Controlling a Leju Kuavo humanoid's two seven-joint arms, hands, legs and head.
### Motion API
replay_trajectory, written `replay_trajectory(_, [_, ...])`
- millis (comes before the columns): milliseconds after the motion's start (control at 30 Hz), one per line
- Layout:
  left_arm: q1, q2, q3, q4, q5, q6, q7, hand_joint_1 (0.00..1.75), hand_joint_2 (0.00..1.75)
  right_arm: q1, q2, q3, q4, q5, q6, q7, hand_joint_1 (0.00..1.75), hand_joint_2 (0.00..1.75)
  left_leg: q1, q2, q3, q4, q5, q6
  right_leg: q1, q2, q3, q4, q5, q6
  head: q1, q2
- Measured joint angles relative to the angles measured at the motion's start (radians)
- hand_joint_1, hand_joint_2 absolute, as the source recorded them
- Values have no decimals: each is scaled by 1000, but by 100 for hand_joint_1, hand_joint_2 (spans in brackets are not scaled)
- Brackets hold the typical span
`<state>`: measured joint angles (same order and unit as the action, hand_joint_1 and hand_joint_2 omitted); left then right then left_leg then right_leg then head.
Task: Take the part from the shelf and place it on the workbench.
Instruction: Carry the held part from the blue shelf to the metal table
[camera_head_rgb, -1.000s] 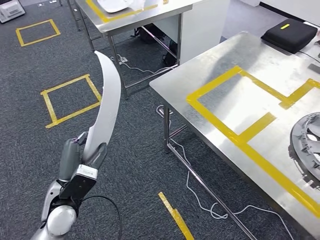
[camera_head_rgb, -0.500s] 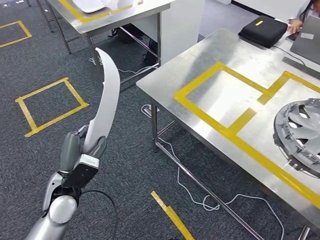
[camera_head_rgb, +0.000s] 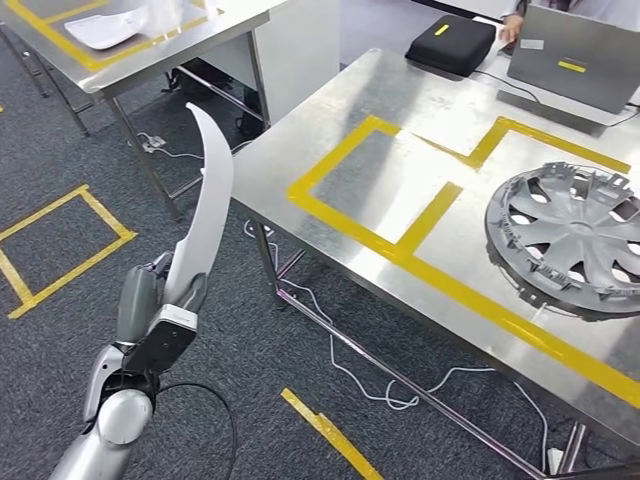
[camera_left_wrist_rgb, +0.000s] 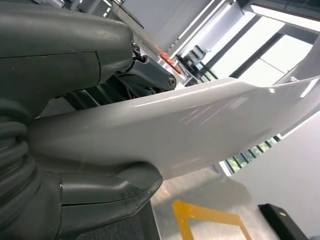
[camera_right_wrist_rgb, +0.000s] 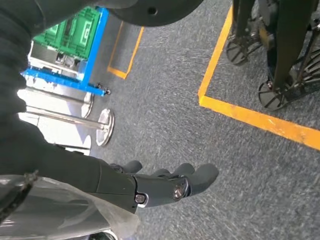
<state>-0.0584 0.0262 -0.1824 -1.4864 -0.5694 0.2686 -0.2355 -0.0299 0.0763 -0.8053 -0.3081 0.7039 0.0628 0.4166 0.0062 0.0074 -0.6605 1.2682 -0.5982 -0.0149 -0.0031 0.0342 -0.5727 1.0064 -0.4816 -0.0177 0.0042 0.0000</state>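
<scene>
The left robot hand (camera_head_rgb: 162, 305) grips the lower end of a long, curved white part (camera_head_rgb: 204, 205), which stands nearly upright above the grey carpet (camera_head_rgb: 68, 290), off the near corner of the steel worktop (camera_head_rgb: 423, 110). The right robot hand (camera_right_wrist_rgb: 158, 185) hangs over the carpet with fingers stretched out and apart, holding nothing. On the worktop, yellow tape (camera_head_rgb: 423, 270) marks boxes, and a grey wheel cover (camera_head_rgb: 573, 235) lies inside the right-hand one. Farther back sit a black case (camera_head_rgb: 453, 42) and what looks like a laptop (camera_head_rgb: 570, 65).
</scene>
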Motion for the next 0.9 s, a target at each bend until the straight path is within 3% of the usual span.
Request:
replay_trajectory(67, [-1, 3, 10, 7, -4, 4, 3, 175, 175, 2, 0, 0, 1, 10, 0, 1, 0, 175, -3, -23, 51, -125, 79, 17, 2, 21, 4, 0, 0, 0, 0, 0])
replay_trajectory(100, [-1, 5, 16, 10, -5, 5, 4, 175, 175, 2, 1, 0, 1, 14, 0, 2, 0, 175, -3, -40, 76, -185, 104, 25, 3, 31, 4, 1, -1, 2, 1, 0])
replay_trajectory(167, [-4, 7, 24, 15, -6, 6, 5, 175, 175, 2, 3, 0, 3, 20, 0, 2, 0, 175, -6, -63, 101, -246, 114, 34, 1, 46, -4, 3, 1, 11, 1, 0])
replay_trajectory(233, [-6, 7, 27, 17, -6, 7, 6, 175, 175, 5, 2, 0, 3, 24, -1, 1, 0, 175, -5, -53, 106, -263, 112, 35, -2, 57, -12, 0, 3, 24, 0, 0])
replay_trajectory(300, [-9, 6, 30, 19, -7, 9, 6, 175, 175, 7, 0, 0, 3, 32, -2, 2, 0, 175, 1, -37, 115, -280, 118, 41, 0, 37, -26, 22, -14, 35, 3, 0])
replay_trajectory(333, [-11, 5, 32, 20, -8, 10, 6, 175, 175, 6, -1, 0, 3, 37, -3, 2, 0, 175, 4, -28, 119, -287, 121, 43, 0, 17, -47, 61, -36, 39, 6, 0])
replay_trajectory(367, [-12, 5, 35, 23, -9, 12, 6, 175, 175, 5, -1, 0, 4, 42, -4, 2, 0, 175, 3, -20, 121, -289, 120, 45, -1, -3, -76, 119, -63, 43, 9, 0])
replay_trajectory(433, [-13, 5, 39, 30, -13, 14, 7, 175, 175, 5, -1, -1, 4, 50, -4, 2, 0, 175, 3, -3, 122, -288, 117, 45, -5, -22, -141, 236, -103, 52, 12, 0])
replay_trajectory(467, [-13, 4, 41, 35, -15, 15, 8, 175, 175, 6, -1, -1, 4, 54, -4, 2, 0, 175, 3, 5, 124, -288, 115, 44, -7, -26, -156, 259, -100, 55, 12, 0])
replay_trajectory(500, [-13, 4, 42, 39, -17, 16, 8, 175, 175, 8, -1, -2, 4, 57, -5, 2, 0, 175, 3, 13, 126, -287, 112, 42, -9, -30, -151, 243, -80, 58, 12, 0])
replay_trajectory(567, [-14, 3, 43, 45, -20, 19, 10, 175, 175, 10, -1, -3, 4, 65, -7, 3, 0, 175, 4, 26, 136, -286, 102, 34, -11, -50, -92, 123, -14, 61, 12, 0])
replay_trajectory(633, [-16, 3, 46, 49, -21, 21, 13, 175, 175, 8, -1, -4, 4, 73, -8, 5, 0, 175, -1, 37, 143, -281, 92, 23, -7, -76, -34, 20, 16, 54, 14, 0])
replay_trajectory(667, [-17, 3, 47, 50, -22, 22, 14, 175, 175, 7, -1, -4, 4, 76, -8, 4, 0, 175, -4, 42, 145, -280, 88, 18, -5, -81, -22, 2, 13, 47, 13, 0])
replay_trajectory(733, [-18, 2, 50, 51, -25, 25, 17, 175, 175, 7, -1, -4, 4, 81, -8, 2, 0, 175, -6, 52, 150, -280, 81, 10, -3, -70, -18, 1, 7, 30, 12, 0])
replay_trajectory(800, [-20, 2, 51, 52, -26, 28, 18, 175, 175, 8, -1, -4, 4, 87, -8, 2, 0, 175, -2, 45, 148, -258, 61, 0, -5, -58, -12, 0, 3, 18, 8, 0])
replay_trajectory(833, [-21, 2, 53, 53, -26, 31, 19, 175, 175, 8, -1, -4, 4, 90, -8, 3, 0, 175, -1, 33, 131, -219, 38, -4, -7, -53, -8, -1, 2, 12, 6, 0])
replay_trajectory(900, [-19, 2, 55, 55, -26, 34, 19, 175, 175, 7, -1, -4, 4, 92, -8, 2, 0, 175, 0, 11, 62, -83, -20, -8, -6, -40, -3, -1, -2, 3, 3, 0])
